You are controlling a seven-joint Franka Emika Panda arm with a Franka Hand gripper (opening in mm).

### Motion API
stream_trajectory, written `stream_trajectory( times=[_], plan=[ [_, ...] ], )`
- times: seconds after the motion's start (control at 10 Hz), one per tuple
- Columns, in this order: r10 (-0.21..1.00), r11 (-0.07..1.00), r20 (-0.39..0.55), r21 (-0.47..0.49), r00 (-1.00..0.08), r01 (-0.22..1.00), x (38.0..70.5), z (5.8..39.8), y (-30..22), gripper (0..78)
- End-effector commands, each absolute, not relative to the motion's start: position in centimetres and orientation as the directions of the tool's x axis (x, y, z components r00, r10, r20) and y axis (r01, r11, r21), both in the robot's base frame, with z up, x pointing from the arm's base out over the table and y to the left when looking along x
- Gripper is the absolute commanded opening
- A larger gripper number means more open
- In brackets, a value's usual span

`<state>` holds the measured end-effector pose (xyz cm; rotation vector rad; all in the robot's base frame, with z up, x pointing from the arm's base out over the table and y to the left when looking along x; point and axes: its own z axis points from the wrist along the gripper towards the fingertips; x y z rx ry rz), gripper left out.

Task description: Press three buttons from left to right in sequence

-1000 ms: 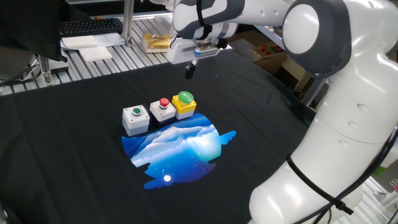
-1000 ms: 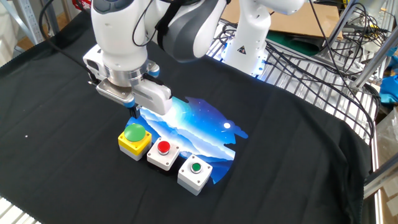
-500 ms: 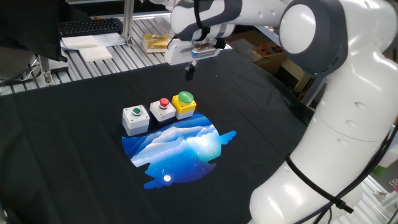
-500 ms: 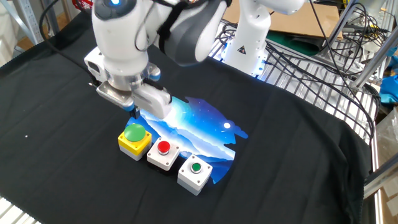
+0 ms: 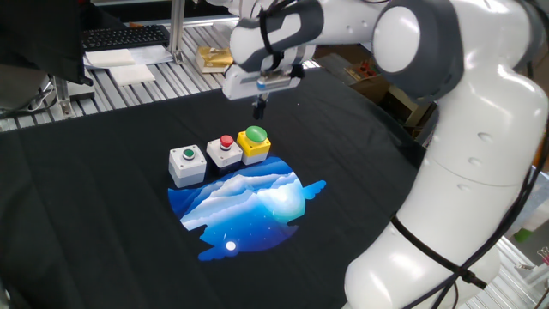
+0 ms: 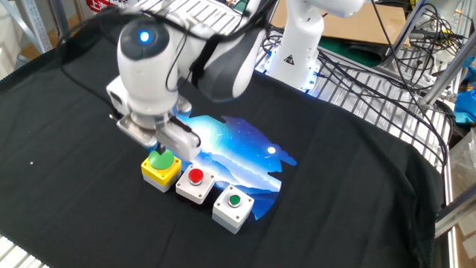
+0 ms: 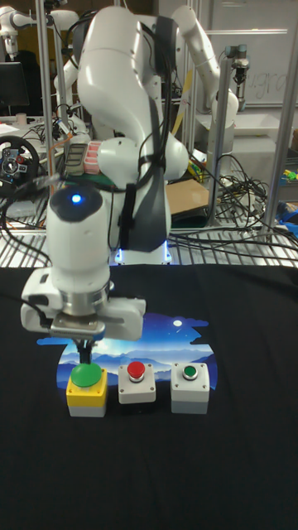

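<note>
Tall fixed view shows gripper (image 7: 85, 358) tip just above yellow box with green dome (image 7: 86, 388), contact not clear. One fixed view places gripper (image 5: 259, 106) behind and above the dome, gap visible; the other fixed view shows tip below wrist, at top of the dome.

Since a second ago, arm has tilted and gripper has dropped closer to yellow box.

Finger gap: cannot tell, tips read as one dark point; nothing held.

Three boxes in spaced row on black tabletop (image 5: 103, 215): grey box with green button (image 5: 187, 164), grey box with red button (image 5: 225, 150), yellow box, at edge of blue printed patch (image 5: 249, 206).
</note>
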<state>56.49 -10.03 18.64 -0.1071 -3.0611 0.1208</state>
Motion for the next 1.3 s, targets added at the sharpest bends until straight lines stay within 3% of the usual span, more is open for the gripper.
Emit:
stream_trajectory(
  times=[0.1, 1.3],
  plan=[
    [0.051, 0.999, 0.079, -0.02, -0.996, 0.05, 56.74, 15.88, -10.64, 0.0],
    [0.034, 0.999, 0.053, -0.001, -0.998, 0.034, 56.83, 14.99, -10.62, 0.0]
  ],
)
